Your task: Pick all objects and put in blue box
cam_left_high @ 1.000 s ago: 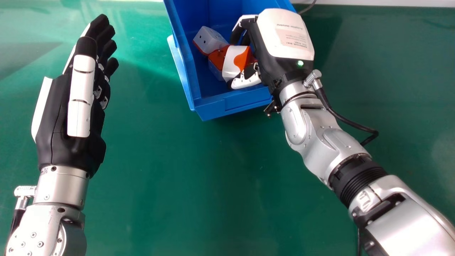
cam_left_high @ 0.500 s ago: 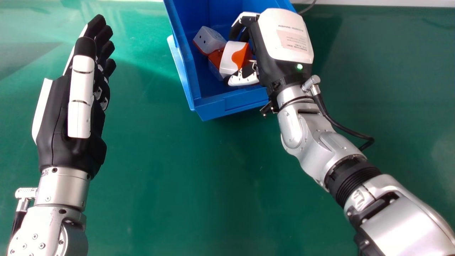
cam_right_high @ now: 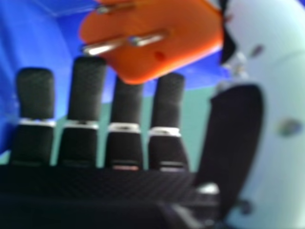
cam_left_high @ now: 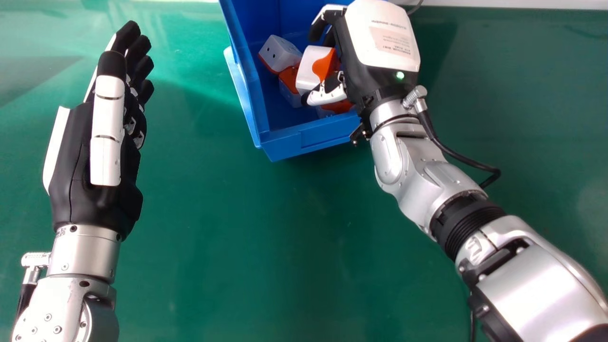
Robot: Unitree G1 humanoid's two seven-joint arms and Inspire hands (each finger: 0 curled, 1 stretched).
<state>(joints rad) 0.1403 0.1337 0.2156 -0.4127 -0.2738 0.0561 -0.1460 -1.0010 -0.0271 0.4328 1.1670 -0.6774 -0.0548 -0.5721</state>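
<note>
A green table [cam_left_high: 228,237] stretched beneath a pale strip [cam_left_high: 513,4], with a dark cable [cam_left_high: 416,6] near its far edge.

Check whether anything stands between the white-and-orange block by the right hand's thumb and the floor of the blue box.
Yes, probably: in the head view the white-and-orange block overlaps a partly hidden piece on its left, and another piece shows nearer the front wall. No box wall is between.

Head view looks down, right hand view close; both show the blue box [cam_left_high: 285,146].
</note>
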